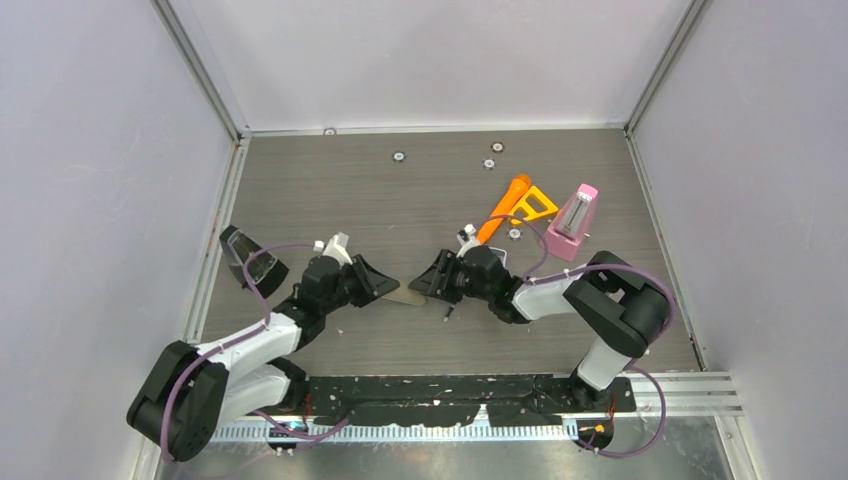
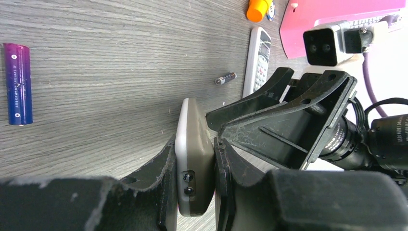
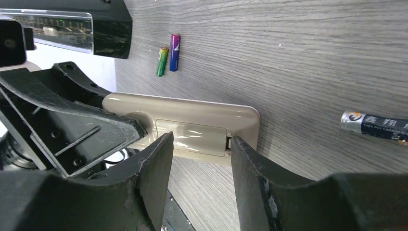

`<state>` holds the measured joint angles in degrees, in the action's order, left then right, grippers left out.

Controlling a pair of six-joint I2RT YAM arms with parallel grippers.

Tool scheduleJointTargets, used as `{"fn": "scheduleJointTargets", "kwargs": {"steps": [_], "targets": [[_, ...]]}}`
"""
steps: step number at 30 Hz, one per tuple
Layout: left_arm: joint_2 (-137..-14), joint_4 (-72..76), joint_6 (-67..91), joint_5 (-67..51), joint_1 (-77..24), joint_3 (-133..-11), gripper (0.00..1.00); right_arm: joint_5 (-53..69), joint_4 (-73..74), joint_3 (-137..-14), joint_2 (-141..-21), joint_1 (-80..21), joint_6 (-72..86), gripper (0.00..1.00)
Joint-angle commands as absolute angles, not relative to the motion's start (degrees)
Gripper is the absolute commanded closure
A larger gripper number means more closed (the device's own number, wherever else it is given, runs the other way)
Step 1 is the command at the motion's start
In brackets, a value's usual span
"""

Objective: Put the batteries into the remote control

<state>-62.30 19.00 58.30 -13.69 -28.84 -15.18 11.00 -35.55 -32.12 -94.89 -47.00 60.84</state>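
Between the parted fingers of the right end effector (image 3: 201,144): cover end of the remote (image 3: 192,115), long axis running to the left end effector (image 2: 195,163), clamped on its far end. Dark battery (image 3: 375,126) lies just beside the right one.

Left pincer (image 2: 195,163) clamping beige remote (image 2: 190,125), purple battery (image 2: 18,84) well apart

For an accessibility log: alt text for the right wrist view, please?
A beige remote, back toward the camera, is held by the left pincer, with the right pincer open astride its battery cover. A green battery and a purple battery lie side by side beyond; a dark battery at right.
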Motion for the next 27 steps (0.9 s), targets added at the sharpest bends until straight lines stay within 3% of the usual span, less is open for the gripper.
{"fn": "scheduleJointTargets", "kwargs": {"steps": [1,15,20,27], "targets": [[-64.59,15.23,55.98,-14.25,-29.88,-12.24,1.0,20.04,-50.25,-29.96,-97.87,-48.78,64.4,0.48],[-64.93,14.22,55.77,-13.3,-29.87,-12.47,1.0,25.74,-72.87,-28.4,-105.31,-48.66,71.94,0.5],[-65.72,12.92,56.36,-13.07,-29.88,-12.93,1.0,25.95,-82.53,-28.29,-107.33,-48.78,76.22,0.57],[-64.44,9.53,56.01,-9.72,-29.86,-13.92,1.0,24.75,-83.74,-27.78,-104.13,-48.78,76.94,0.57]]}}
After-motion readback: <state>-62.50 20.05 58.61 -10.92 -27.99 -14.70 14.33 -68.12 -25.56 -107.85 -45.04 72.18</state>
